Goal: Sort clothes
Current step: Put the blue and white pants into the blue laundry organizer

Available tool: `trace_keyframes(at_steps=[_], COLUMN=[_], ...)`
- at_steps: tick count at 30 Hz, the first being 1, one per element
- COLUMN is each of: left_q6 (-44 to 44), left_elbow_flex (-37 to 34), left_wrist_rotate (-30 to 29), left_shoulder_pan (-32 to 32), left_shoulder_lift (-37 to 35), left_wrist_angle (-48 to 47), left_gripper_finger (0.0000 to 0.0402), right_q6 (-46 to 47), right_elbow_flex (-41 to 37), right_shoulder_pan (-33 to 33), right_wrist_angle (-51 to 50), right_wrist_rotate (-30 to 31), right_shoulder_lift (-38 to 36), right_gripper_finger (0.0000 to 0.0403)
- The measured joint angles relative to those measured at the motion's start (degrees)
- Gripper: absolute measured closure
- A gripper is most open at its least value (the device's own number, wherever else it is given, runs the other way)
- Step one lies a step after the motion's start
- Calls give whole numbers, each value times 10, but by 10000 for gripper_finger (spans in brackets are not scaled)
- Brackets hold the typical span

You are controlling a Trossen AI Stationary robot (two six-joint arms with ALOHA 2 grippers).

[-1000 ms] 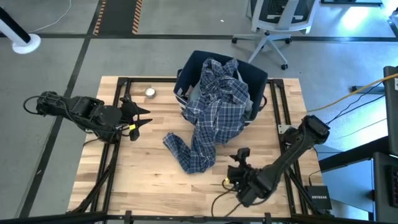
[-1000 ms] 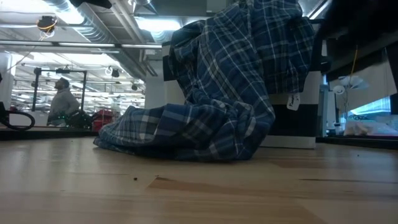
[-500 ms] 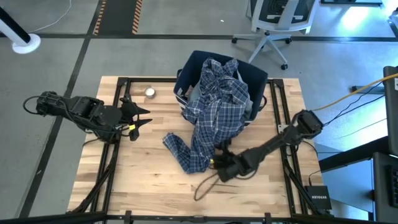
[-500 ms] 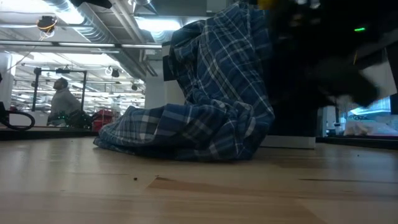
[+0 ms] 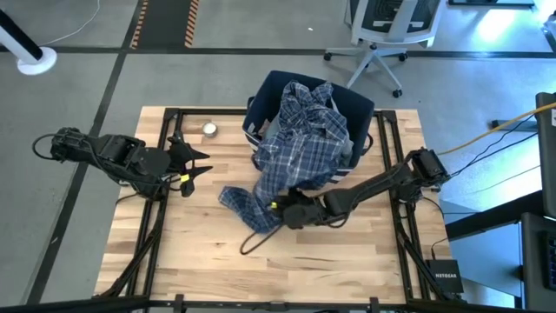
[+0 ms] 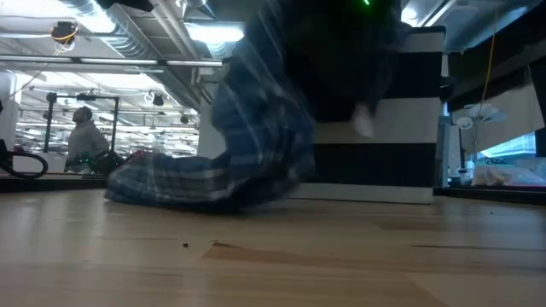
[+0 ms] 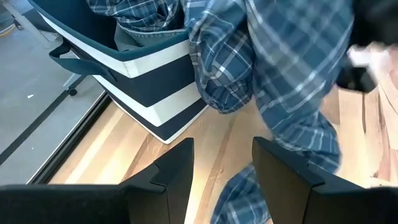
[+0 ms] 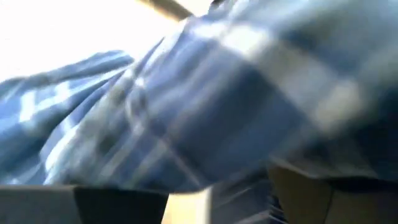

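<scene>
At the middle of the wooden counter [image 5: 208, 252], the right gripper [image 5: 291, 211] presses into the lower part of a large blue-white plaid shirt [image 5: 300, 148]. The shirt drapes out of a navy fabric bin with white stripes [image 5: 356, 109] at the counter's far edge and trails onto the wood in front of it. In the right wrist view the plaid cloth fills the picture, right against the camera. These jaws are partly open, not clenched on the cloth.

The left gripper [image 5: 189, 165] waits well apart at the counter's left side, its jaws released and empty, with the left wrist view looking toward the bin and shirt.

The likely risk is that the shirt, still partly in the bin, drags the bin or other clothes along if pulled hard. A shallow pinch could also slip off the loose folds.

Compared with a second ago, the right arm has swept from the counter's near right corner into the shirt. The shirt's trailing end has shifted leftward and bunched, and the low view now shows it flattened and blurred.
</scene>
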Motion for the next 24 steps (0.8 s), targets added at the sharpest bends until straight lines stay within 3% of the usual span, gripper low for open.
trace_keyframes(at_steps=[6, 16, 20, 24], left_q6=[1, 0, 0, 1], left_elbow_flex=[0, 0, 0, 0], left_wrist_rotate=[0, 0, 0, 0], left_shoulder_pan=[0, 0, 0, 0], left_shoulder_lift=[0, 0, 0, 0], left_wrist_angle=[-1, -1, -1, -1], left_gripper_finger=[244, 244, 244, 244], right_q6=[-145, -227, -224, -163], right_elbow_flex=[192, 532, 619, 639], right_shoulder_pan=[-13, -94, -133, -167], right_wrist_angle=[-91, -320, -375, -461], right_wrist_rotate=[78, 206, 244, 248], right_shoulder_lift=[-1, -2, -3, -4], right_gripper_finger=[150, 150, 150, 150])
